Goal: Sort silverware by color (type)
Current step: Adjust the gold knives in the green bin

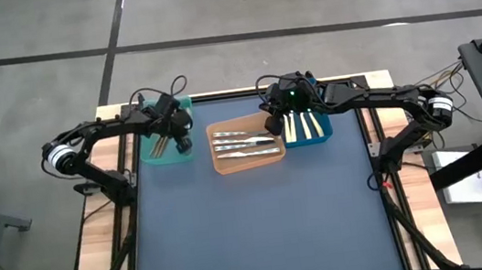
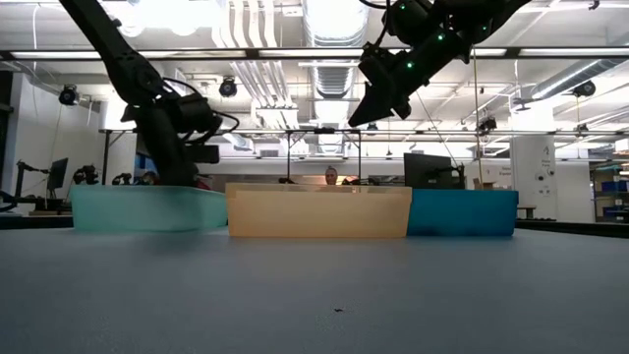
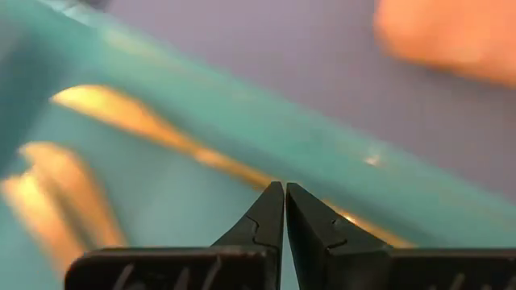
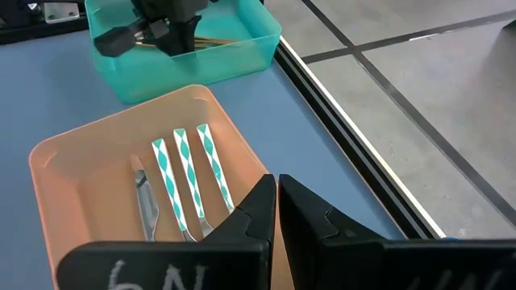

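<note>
Three bins sit in a row at the upper middle of the high view, and we see the silverware sorted among them: gold pieces (image 1: 160,145) in the teal bin (image 1: 168,155), silver pieces (image 1: 244,144) in the orange bin (image 1: 246,162), cream-handled pieces (image 1: 304,125) in the blue bin (image 1: 308,139). The left gripper (image 1: 183,144) hangs in the teal bin, jaws closed on nothing. The right gripper (image 1: 274,124) hovers between orange and blue bins, closed and empty.

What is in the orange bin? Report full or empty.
Not empty. The orange bin holds several pieces of silverware lying flat side by side on its floor; bare floor shows around them, so it is partly filled.
</note>
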{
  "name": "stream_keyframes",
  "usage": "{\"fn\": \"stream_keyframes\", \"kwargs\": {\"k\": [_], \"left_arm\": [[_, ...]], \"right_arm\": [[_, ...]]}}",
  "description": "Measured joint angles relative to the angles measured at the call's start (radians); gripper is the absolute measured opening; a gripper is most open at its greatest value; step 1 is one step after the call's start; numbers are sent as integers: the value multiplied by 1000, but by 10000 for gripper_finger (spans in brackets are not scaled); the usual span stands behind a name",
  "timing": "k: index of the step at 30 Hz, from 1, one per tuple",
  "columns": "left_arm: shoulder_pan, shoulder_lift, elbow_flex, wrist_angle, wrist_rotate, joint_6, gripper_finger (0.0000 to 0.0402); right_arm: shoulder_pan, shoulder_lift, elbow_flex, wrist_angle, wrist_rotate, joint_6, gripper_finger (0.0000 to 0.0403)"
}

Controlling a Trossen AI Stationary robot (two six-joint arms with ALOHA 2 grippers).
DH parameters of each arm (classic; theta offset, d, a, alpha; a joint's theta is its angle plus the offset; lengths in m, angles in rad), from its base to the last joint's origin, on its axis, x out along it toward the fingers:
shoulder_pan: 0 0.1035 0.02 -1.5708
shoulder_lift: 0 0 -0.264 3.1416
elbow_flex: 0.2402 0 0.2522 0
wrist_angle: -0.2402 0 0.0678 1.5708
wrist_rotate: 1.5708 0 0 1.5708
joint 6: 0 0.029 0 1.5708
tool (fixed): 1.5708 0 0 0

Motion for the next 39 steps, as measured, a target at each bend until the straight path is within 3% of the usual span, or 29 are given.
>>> {"fn": "stream_keyframes", "kwargs": {"k": [4,9,17,39], "left_arm": [[2,0,2,-14,-117,-37,0],[1,0,18,-36,-130,-73,0],[0,0,24,-45,23,-96,0],[1,0,-15,1,28,-126,0]], "right_arm": [[0,0,0,0,0,0,9],[0,0,0,0,0,0,9],[0,0,0,0,0,-2,9],[0,0,0,-1,0,-11,9]]}}
